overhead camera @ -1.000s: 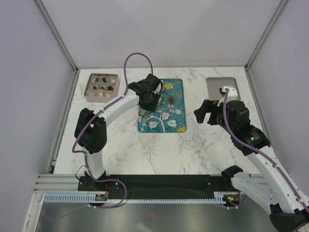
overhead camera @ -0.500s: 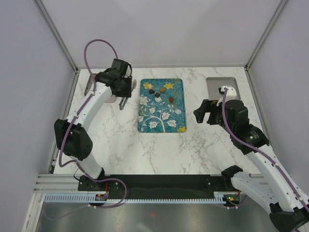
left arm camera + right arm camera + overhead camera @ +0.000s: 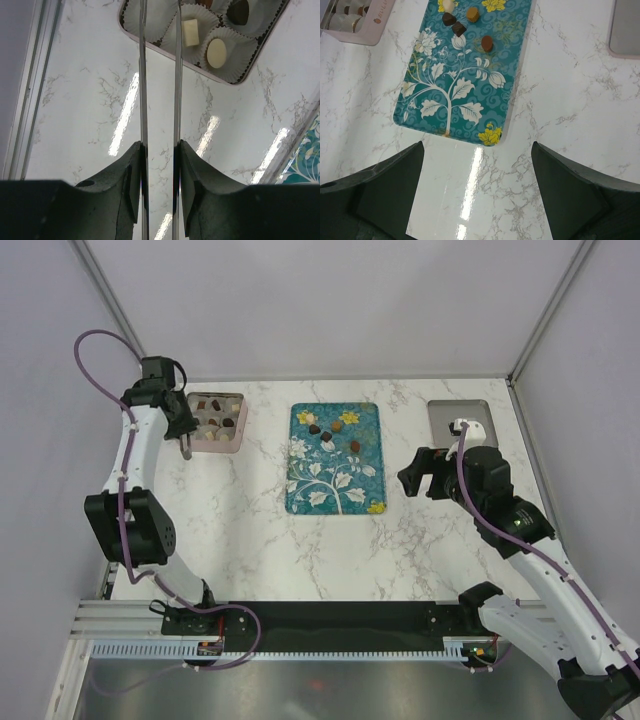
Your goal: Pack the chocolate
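The chocolate [image 3: 487, 43] at upper centre looks tiny, light and easily marked, so pinch each piece across its sides; the left gripper [image 3: 160, 150] clenches the tongs [image 3: 177, 75], the right gripper [image 3: 477, 150] gapes empty

The place is a robotics lab test cell: plain pale wall panels [image 3: 330, 300] in aluminium posts [image 3: 113, 305] enclose a marble-print table [image 3: 330, 550], and a left arm [image 3: 125, 455] and right arm [image 3: 520, 525] are bolted to a black rail [image 3: 340, 618] at its near edge.
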You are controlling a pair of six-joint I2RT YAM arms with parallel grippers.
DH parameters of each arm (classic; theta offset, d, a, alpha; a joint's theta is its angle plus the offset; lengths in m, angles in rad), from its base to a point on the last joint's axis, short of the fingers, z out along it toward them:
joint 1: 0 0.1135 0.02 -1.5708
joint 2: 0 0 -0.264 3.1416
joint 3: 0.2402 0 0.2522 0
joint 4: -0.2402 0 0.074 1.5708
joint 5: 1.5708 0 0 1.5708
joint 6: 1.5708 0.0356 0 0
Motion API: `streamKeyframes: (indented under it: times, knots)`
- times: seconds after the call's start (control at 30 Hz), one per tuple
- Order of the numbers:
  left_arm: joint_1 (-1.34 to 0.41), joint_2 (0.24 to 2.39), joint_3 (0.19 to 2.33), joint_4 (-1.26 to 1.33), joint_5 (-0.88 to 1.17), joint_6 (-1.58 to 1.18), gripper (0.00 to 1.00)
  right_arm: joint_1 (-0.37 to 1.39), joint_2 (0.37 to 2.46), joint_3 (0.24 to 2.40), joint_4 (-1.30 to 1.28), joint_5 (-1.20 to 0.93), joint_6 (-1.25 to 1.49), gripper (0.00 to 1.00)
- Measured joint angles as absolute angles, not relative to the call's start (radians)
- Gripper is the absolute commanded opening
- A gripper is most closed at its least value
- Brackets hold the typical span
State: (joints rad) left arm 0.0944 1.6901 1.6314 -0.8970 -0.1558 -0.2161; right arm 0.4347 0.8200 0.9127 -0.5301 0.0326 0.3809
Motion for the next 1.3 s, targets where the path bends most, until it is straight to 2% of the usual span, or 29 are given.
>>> streamKeyframes:
  times: [1.3]
  knots:
    - [0.097, 1.806, 1.588, -0.868, -0.213, -0.216, 0.39, 0.435, 0.840, 0.910, -0.517, 0.043, 0.378, 0.97]
